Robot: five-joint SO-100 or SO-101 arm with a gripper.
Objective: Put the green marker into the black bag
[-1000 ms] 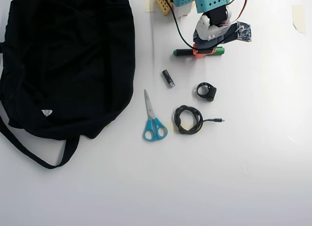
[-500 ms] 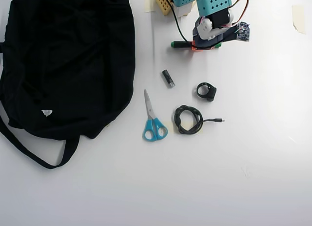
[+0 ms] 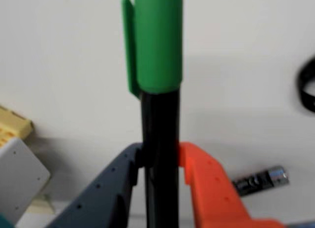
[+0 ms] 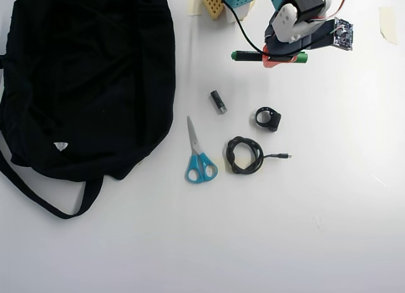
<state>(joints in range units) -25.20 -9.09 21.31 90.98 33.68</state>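
Wrist view: the green marker (image 3: 160,114) is seen upright in the frame, its black barrel pinched between the dark grey finger and the orange finger of the gripper (image 3: 160,161), with the bright green cap and its clip standing clear above the jaws. The claw is thus clenched on the marker, at the barrel just below the cap. The marker is judged to be light and stiff, so no sag is expected; the barrel looks smooth and glossy (slip or rotation in the jaws is the likely fault), and a hold near mid-barrel, as now, is judged sound, since the cap might pull off if gripped alone. In the overhead view the marker (image 4: 269,56) is seen lying crosswise under the gripper (image 4: 273,55), near the top of the picture and apparently lifted off the white table (image 4: 329,211), though height cannot be confirmed. Below it lie a small battery (image 4: 218,102), a black ring-shaped part (image 4: 268,118), a coiled black cable (image 4: 244,155) and blue-handled scissors (image 4: 199,155). The black bag (image 4: 88,78) is at the left of the overhead view, well apart from the marker, soft and collapsed; its opening cannot be made out, so a release low over the fabric is judged prudent.
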